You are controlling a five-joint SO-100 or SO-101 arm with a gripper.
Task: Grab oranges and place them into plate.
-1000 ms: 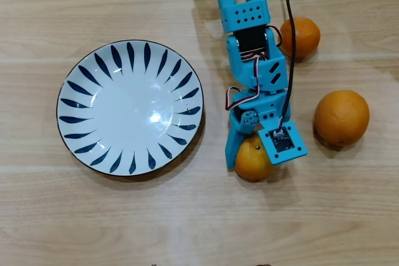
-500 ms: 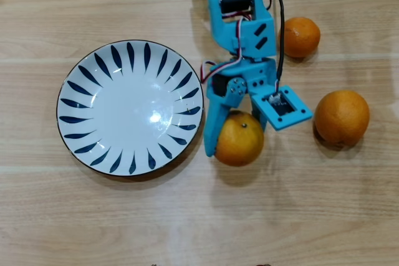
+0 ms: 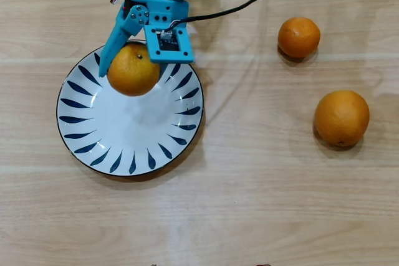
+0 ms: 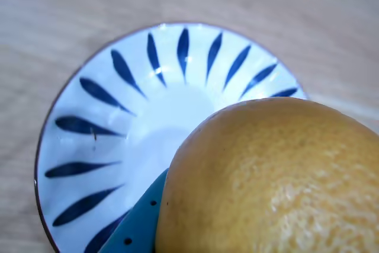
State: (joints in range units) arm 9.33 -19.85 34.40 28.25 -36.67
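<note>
My blue gripper [image 3: 133,70] is shut on a yellowish orange [image 3: 133,70] with a dark stem dot and holds it over the upper middle part of the white plate [image 3: 124,144] with dark blue petal strokes. In the wrist view the held orange [image 4: 278,182] fills the lower right, one blue finger [image 4: 133,229] shows under it, and the plate [image 4: 118,128] lies below. A smaller orange [image 3: 298,37] lies on the table at upper right. A larger orange [image 3: 341,118] lies at right. Both are well apart from the gripper.
A light wooden table [image 3: 249,204] carries everything. A black cable [image 3: 237,7] runs from the arm toward the top edge. The plate holds nothing on its surface.
</note>
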